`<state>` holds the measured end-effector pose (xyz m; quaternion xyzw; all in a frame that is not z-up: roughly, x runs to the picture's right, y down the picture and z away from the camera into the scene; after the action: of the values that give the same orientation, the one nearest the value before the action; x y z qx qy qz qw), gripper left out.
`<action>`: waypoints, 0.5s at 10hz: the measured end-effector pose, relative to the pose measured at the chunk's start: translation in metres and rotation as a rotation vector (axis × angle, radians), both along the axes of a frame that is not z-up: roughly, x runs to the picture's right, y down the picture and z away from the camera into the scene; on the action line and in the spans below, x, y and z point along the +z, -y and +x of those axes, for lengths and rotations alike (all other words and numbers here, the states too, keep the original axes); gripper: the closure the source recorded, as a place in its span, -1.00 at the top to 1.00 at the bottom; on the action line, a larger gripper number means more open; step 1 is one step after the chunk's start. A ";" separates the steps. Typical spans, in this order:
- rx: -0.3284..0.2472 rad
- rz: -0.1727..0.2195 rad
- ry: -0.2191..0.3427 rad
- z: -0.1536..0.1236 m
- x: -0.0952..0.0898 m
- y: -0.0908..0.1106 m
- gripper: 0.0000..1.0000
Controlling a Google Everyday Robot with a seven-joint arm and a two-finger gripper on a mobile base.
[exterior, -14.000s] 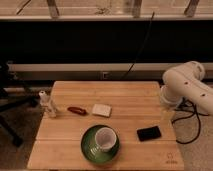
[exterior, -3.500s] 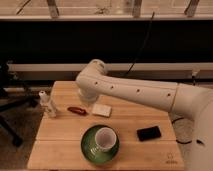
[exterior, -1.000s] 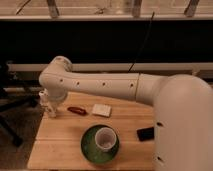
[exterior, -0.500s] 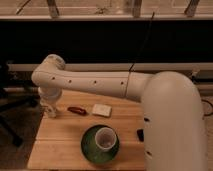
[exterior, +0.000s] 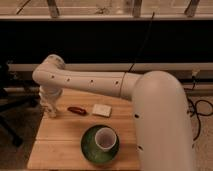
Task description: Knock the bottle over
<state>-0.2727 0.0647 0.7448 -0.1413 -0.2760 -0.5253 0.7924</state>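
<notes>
- Nearest the camera, the robot's white arm (exterior: 160,120) fills the right side of the view, its upper segment running left across a wooden table (exterior: 65,145).
- In front on the table a white cup (exterior: 105,138) stands upright on a green saucer (exterior: 90,147), well apart from the work at the far left.
- Mid-table lie a small red object (exterior: 77,110) and a flat white pad (exterior: 102,109), side by side, just right of where the arm comes down.
- At the table's far left corner the gripper (exterior: 50,109) hangs from the bent wrist, low over the surface; whether its fingers are apart or together cannot be told.
- The bottle (exterior: 51,111) sits at that same corner, almost wholly masked by the wrist; only a pale upright shape shows, so its long axis appears vertical, cap up, not yet toppled.
- Judged from this, the push in hand wants a sideways sweep high on the bottle, near the cap, so it tips instead of sliding.
- Sweeping inward over the table would keep it from rolling off the near edge; the red object lies in that path.
</notes>
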 end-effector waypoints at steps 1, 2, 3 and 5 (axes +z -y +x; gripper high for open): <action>0.001 -0.004 -0.003 -0.001 0.005 0.001 -1.00; 0.000 -0.005 -0.003 -0.004 0.007 0.002 -1.00; -0.002 -0.005 -0.002 -0.007 0.009 0.003 -1.00; -0.005 0.001 0.000 -0.013 0.014 0.008 -1.00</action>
<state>-0.2859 0.0568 0.7591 -0.1416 -0.2756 -0.5274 0.7911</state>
